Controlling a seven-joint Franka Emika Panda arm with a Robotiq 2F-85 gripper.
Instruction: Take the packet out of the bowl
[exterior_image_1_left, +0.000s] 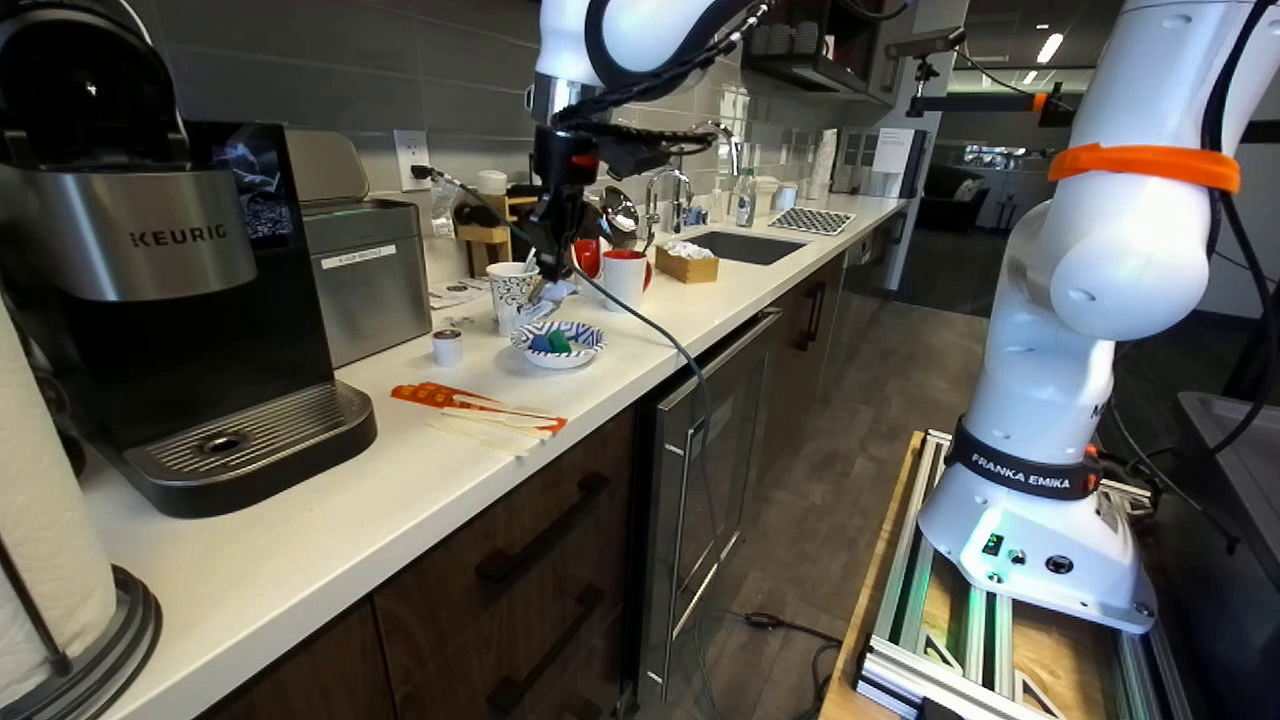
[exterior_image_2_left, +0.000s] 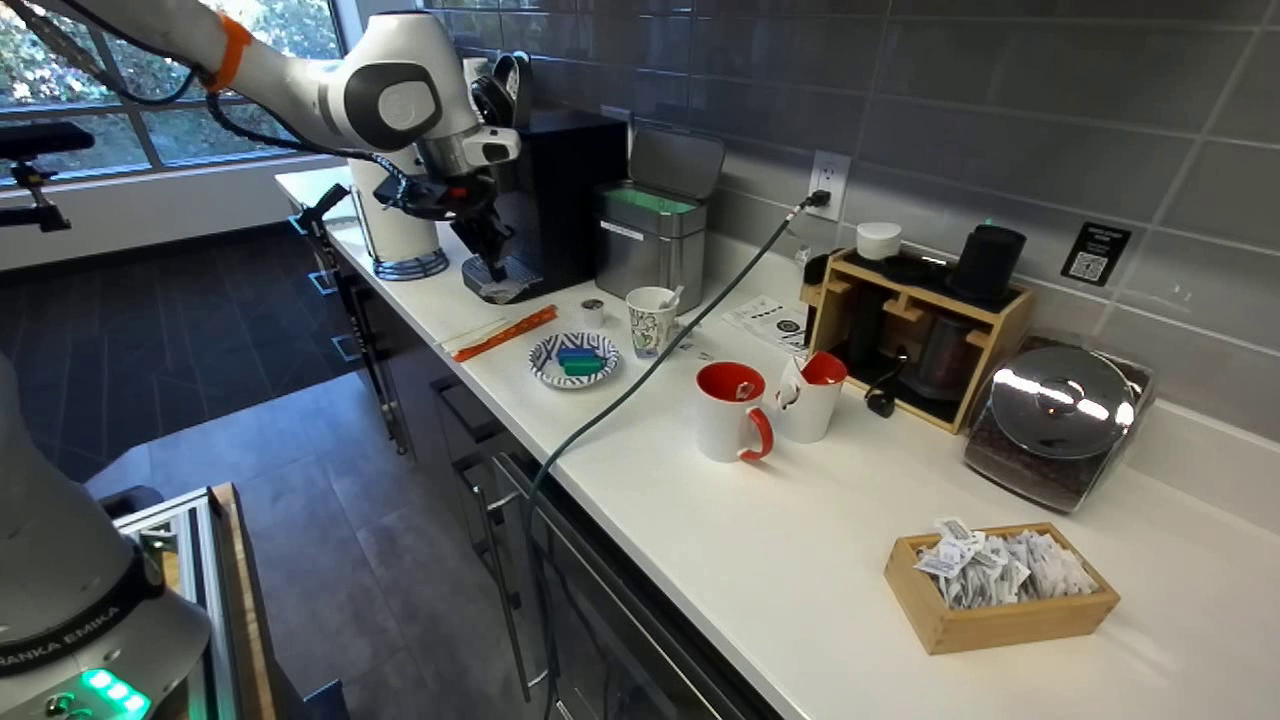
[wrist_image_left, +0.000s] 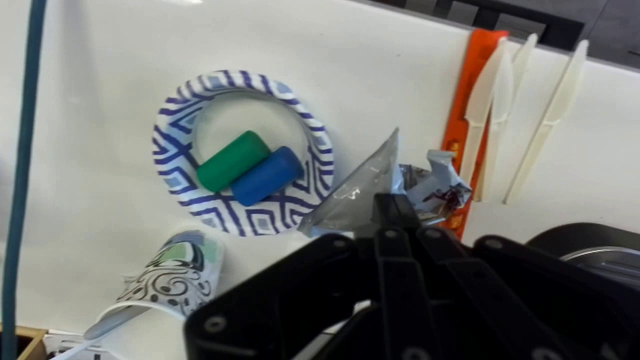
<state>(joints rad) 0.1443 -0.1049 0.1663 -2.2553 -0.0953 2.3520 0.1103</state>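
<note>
The black two-finger gripper (wrist_image_left: 395, 211) has its fingertips pressed together on a crumpled, silvery film packet (wrist_image_left: 356, 196), which juts out on both sides of the grip. The packet is outside the bowl and raised above the smooth white counter (exterior_image_2_left: 720, 540) in both exterior views. In the wrist view one packet corner meets the outline of the bowl's rim; contact cannot be determined from that view.

The small, round, white bowl with blue zigzag patterning (wrist_image_left: 250, 112) contains a green cylinder (wrist_image_left: 232, 161) and a blue cylinder (wrist_image_left: 267, 176), lying side by side.

Edges and clearances: a band of counter separates the bowl from the front edge. A patterned white paper cup (exterior_image_2_left: 650, 325) holding a utensil stands just beside the bowl, toward the wall. A dark teal cable (wrist_image_left: 21, 180) runs from the wall outlet (exterior_image_2_left: 828, 185) over the front edge, passing between the bowl and a white mug with red interior (exterior_image_2_left: 722, 432). On the opposite side, pale serrated knives (wrist_image_left: 546, 122) and an orange patterned strip (wrist_image_left: 461, 95) extend to the front edge; overhang cannot be judged. Beyond them stands the black-and-silver coffee machine (exterior_image_1_left: 150, 225).
</note>
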